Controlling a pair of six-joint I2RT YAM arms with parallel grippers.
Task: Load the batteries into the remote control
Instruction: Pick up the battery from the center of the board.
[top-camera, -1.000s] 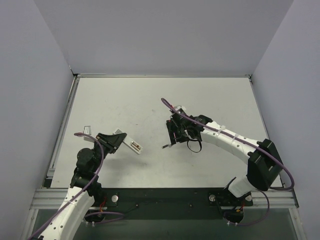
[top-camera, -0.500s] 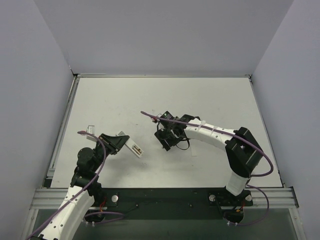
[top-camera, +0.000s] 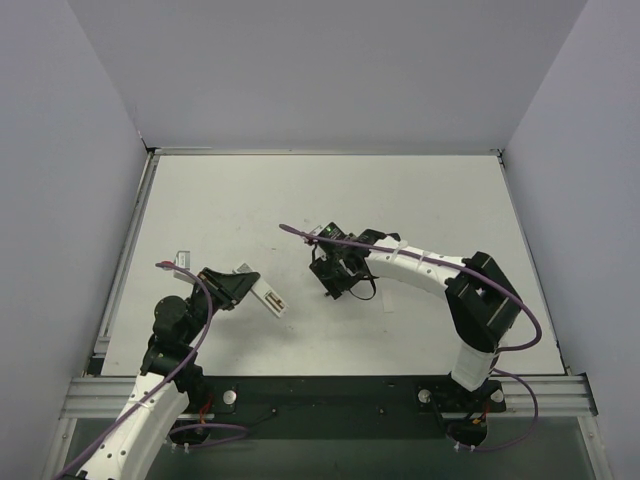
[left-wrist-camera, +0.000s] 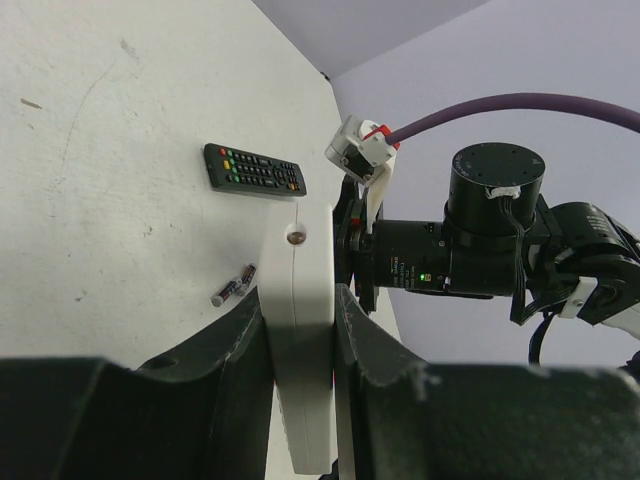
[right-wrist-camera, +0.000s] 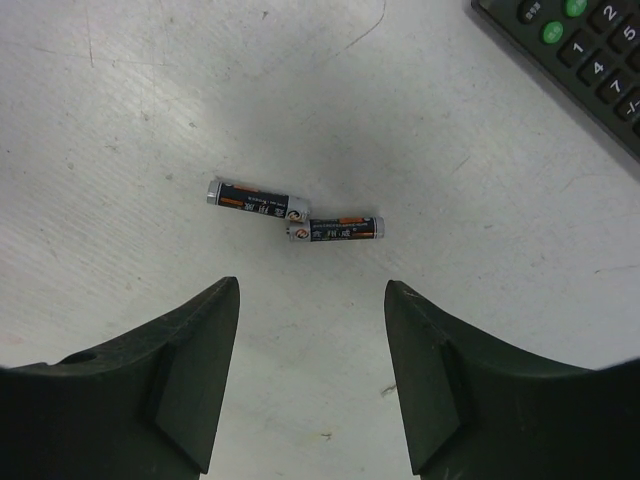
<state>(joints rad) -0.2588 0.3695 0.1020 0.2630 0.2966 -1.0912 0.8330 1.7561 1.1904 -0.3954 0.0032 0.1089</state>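
The batteries (right-wrist-camera: 255, 201) lie on the white table (top-camera: 250, 200), two slim dark cylinders with orange bands and grey ends. They are set end to end and touching, the right one (right-wrist-camera: 335, 229) a little lower than the left. Just beside them, toward the upper right of the right wrist view, is the corner of a black remote (right-wrist-camera: 580, 60) with green and numbered buttons. The left wrist view shows the same remote whole and lying flat (left-wrist-camera: 255, 170).

The right gripper (right-wrist-camera: 312, 292) hangs directly over the pair with its jaws spread wide and nothing between them. Both dark fingers (right-wrist-camera: 180, 380) are clear of the batteries. Seen from above, the right arm rises from its base, bends at the elbow and stretches left across the table, with the wrist pointing down near the table's middle (top-camera: 334, 288).

The remote control (left-wrist-camera: 300, 300) is well apart from the batteries, up off the table in the left gripper (left-wrist-camera: 300, 335). The jaws are closed on its two broad faces, so it shows edge-on in the left wrist view. From above its free end (top-camera: 265, 296) points toward the right arm, with a small darker patch on its upward face that is too small to make out. The left arm is folded low over the near-left part of the table, its gripper (top-camera: 240, 287) reaching rightward.
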